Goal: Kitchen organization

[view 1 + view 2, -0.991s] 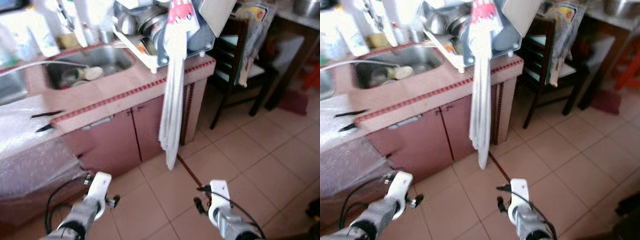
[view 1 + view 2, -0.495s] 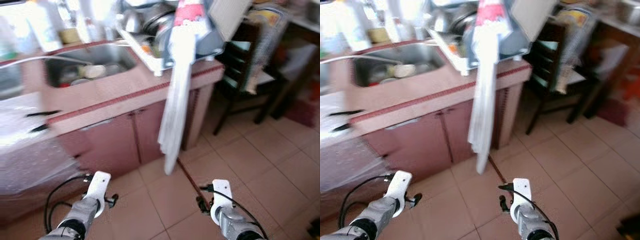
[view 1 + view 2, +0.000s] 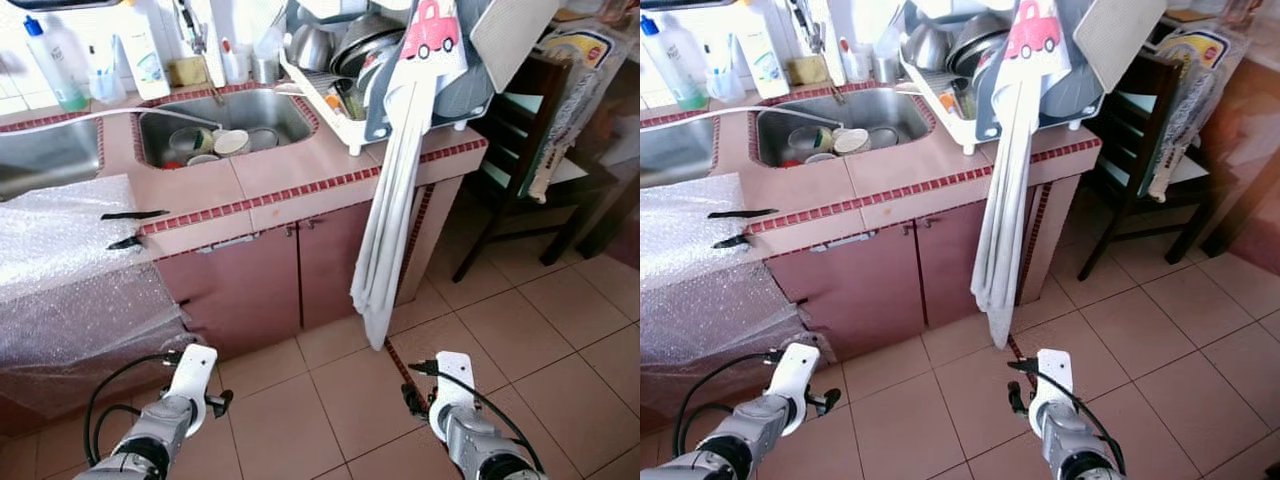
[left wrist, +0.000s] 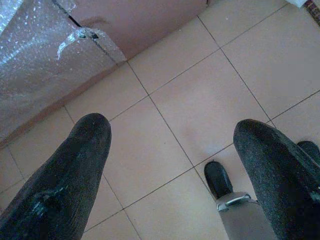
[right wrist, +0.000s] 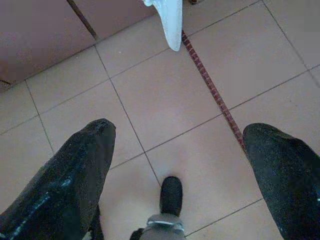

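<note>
We face the pink tiled counter (image 3: 270,185): sink (image 3: 225,115) with cups, dish rack (image 3: 345,95) beside it, white towel (image 3: 385,250) hanging below. Left gripper (image 4: 170,145) and right gripper (image 5: 175,145) hang spread apart over floor tiles (image 3: 480,330).

both silver arms hang low in front of the body, forearms angled forward and down. the left gripper (image 4: 170,135) has its two black fingers spread wide with nothing between them. the right gripper (image 5: 177,135) is likewise spread wide and holds nothing.
</note>
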You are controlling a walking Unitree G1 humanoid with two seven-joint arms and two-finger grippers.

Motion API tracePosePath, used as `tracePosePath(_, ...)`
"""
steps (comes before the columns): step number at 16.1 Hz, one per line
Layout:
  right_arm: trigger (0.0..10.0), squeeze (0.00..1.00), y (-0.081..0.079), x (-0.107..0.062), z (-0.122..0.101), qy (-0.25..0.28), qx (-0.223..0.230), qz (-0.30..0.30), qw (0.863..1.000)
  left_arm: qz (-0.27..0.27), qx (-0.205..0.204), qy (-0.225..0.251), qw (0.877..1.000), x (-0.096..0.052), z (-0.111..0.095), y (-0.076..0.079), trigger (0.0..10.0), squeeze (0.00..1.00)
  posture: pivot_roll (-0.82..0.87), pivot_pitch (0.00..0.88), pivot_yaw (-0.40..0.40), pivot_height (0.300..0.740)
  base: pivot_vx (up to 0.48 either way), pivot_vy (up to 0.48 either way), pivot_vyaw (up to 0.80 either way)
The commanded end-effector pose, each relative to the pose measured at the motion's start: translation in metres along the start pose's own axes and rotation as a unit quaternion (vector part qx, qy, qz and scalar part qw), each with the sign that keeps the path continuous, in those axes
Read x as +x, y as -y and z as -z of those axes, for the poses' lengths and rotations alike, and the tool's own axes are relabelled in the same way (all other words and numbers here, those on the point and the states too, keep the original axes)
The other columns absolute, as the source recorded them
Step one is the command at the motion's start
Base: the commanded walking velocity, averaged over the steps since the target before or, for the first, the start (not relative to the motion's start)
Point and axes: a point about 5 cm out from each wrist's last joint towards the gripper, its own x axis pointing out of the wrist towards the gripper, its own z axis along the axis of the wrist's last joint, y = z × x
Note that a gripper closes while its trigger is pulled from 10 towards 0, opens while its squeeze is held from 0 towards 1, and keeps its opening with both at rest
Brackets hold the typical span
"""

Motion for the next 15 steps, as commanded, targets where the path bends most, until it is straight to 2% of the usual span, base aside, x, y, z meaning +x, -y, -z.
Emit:
tracePosePath(1, 10.0, 0.0, 0.001, -0.001, 0.008, -0.015, 0.015, 0.009, 1.0, -0.003, 0.006, -0.006, 1.0, -0.001, 0.002, -0.004, 10.0, 0.0, -0.02, 0.04, 0.057, 0.74, 0.0, 0.0, -0.6)
tracePosePath(3, 10.0, 0.0, 0.001, -0.003, 0.023, -0.033, 0.01, 0.006, 0.999, -0.011, 0.005, -0.026, 1.0, -0.002, 0.016, -0.005, 10.0, 0.0, -0.02, 0.04, 0.06, 0.74, 0.0, 0.0, -0.78)
tracePosePath(6, 10.0, 0.0, 0.008, -0.005, 0.029, -0.04, 0.002, 0.007, 0.999, -0.01, -0.002, -0.041, 0.999, -0.003, 0.028, -0.001, 10.0, 0.0, 0.0, 0.048, 0.047, 0.74, 0.0, 0.0, -0.79)
tracePosePath(9, 10.0, 0.0, 0.019, -0.007, 0.032, -0.045, -0.001, 0.019, 0.999, -0.009, -0.057, -0.054, 0.997, -0.004, 0.042, 0.007, 10.0, 0.0, -0.04, 0.055, 0.03, 0.74, 0.0, 0.0, 0.0)
tracePosePath(11, 10.0, 0.0, 0.03, -0.009, 0.034, -0.042, 0.013, 0.03, 0.999, -0.005, -0.086, -0.073, 0.994, -0.005, 0.053, 0.018, 10.0, 0.0, -0.07, 0.05, 0.035, 0.74, 0.0, 0.0, 0.0)
tracePosePath(13, 10.0, 0.0, 0.046, -0.015, 0.049, -0.062, 0.011, 0.054, 0.997, 0.006, -0.066, -0.106, 0.992, -0.008, 0.074, 0.031, 10.0, 0.0, -0.09, 0.061, 0.025, 0.74, 0.0, 0.0, 0.0)
tracePosePath(15, 10.0, 0.0, 0.052, -0.019, 0.059, -0.073, 0.002, 0.053, 0.996, 0.013, -0.069, -0.131, 0.989, -0.013, 0.094, 0.041, 10.0, 0.0, -0.12, 0.048, 0.011, 0.74, 0.0, 0.0, 0.0)
